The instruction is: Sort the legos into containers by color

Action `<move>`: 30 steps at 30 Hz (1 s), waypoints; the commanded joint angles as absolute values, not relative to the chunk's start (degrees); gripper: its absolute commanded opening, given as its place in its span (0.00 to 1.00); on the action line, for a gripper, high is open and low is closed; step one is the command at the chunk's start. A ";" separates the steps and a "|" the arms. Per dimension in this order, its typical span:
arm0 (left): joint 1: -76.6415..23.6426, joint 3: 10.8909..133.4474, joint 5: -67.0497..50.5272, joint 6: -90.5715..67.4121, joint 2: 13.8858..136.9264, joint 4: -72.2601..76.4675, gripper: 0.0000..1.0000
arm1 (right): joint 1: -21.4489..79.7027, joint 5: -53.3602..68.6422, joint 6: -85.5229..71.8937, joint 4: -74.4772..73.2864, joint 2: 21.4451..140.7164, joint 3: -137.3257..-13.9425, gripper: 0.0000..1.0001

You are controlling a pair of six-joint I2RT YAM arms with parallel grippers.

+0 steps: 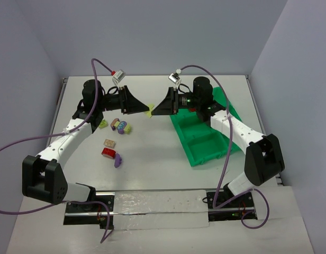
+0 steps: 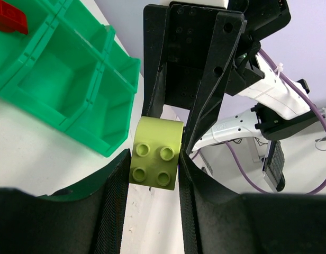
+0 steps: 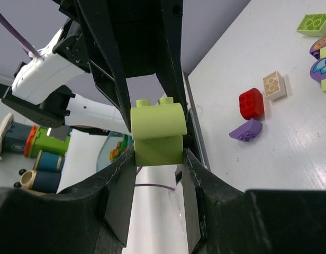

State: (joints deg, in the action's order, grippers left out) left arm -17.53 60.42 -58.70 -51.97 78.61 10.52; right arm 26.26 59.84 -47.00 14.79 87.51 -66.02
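Your left gripper (image 1: 143,108) and right gripper (image 1: 154,111) meet tip to tip in the air above the middle of the table (image 1: 152,169), just left of the green tray (image 1: 204,157), and each has hold of one of two joined yellow-green bricks (image 1: 150,112). In the left wrist view the left gripper's brick (image 2: 155,159) sits stud-face up toward the camera, with the left gripper (image 2: 152,177) pressing on its two sides and the right gripper (image 2: 171,127) reaching in from the far side to flank the other brick. The right wrist view agrees: the right gripper (image 3: 159,159) is clamped on the lower brick (image 3: 157,129), while the left gripper (image 3: 152,100) pinches the upper one. A tray red brick (image 2: 7,16) lies in one compartment of the tray (image 2: 99,95); you cannot tell which. On the table to your left lie a third yellow-green brick (image 1: 103,124), a purple-and-yellow cluster (image 1: 120,126), a cream brick (image 1: 109,143), a loose red brick (image 1: 108,152) and, just beside it, a purple brick (image 1: 118,160).
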 commanded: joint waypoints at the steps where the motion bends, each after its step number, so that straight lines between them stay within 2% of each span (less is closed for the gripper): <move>1: -15.50 60.30 -56.72 -51.21 75.41 10.36 0.00 | 25.71 58.52 -44.16 13.06 84.68 -63.51 0.00; 11: -12.83 57.30 -55.24 -55.01 75.04 14.51 0.00 | 24.62 55.31 -40.25 6.89 83.60 -60.45 0.00; 14: -13.33 58.39 -53.08 -53.78 76.41 10.04 0.00 | 23.33 44.89 -35.31 -6.75 81.37 -63.38 0.00; 16: -16.03 62.45 -48.29 -49.61 78.01 3.34 0.00 | 21.49 25.29 -32.81 -15.04 78.93 -64.44 0.00; 19: -20.30 67.13 -43.87 -46.20 82.24 -4.08 0.00 | 17.66 10.45 -29.97 -23.78 76.87 -64.45 0.00; 23: -24.22 71.76 -41.00 -44.86 87.65 -7.56 0.00 | 12.74 3.84 -27.90 -28.14 76.60 -64.02 0.02; 30: -32.15 80.67 -38.56 -45.00 97.71 -9.34 0.00 | 12.13 -2.15 -27.34 -26.66 77.78 -61.58 0.09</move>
State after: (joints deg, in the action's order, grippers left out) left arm -27.67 72.99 -41.71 -46.75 93.39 -6.78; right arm 11.77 4.60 -29.49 -25.85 77.61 -61.87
